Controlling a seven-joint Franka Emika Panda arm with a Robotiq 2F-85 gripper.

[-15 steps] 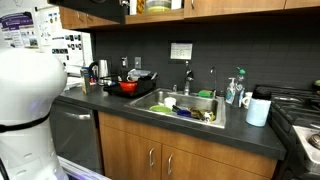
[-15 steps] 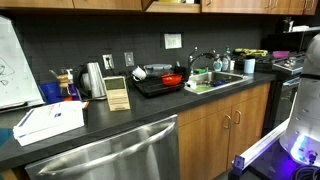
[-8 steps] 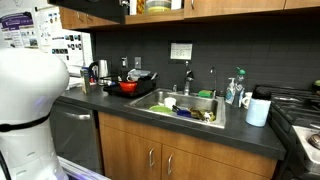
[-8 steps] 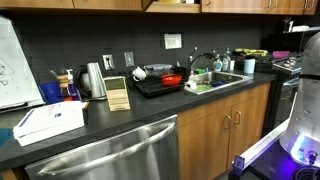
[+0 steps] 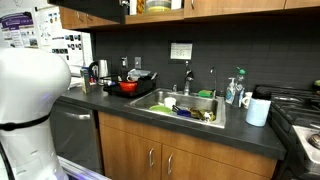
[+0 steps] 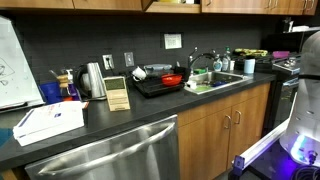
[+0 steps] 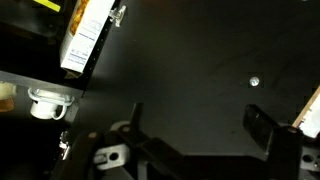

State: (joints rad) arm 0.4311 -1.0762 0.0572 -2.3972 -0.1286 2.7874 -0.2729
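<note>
In the wrist view my gripper (image 7: 197, 118) is open and empty, its two dark fingers spread wide in front of a dark, dim surface. A yellow and white box (image 7: 85, 35) and a white mug (image 7: 45, 103) sit at the left edge of that view. The gripper touches nothing. It does not show in either exterior view; only the robot's white body (image 5: 28, 110) shows there, and again at the edge of the other exterior view (image 6: 305, 100).
A dark kitchen counter (image 5: 250, 138) holds a steel sink (image 5: 185, 105) with dishes, a red bowl (image 5: 127, 87) on a black tray, a white container (image 5: 258, 110) and soap bottles (image 5: 235, 92). A kettle (image 6: 93, 80), tan carton (image 6: 117, 93) and white box (image 6: 48, 122) stand on the counter.
</note>
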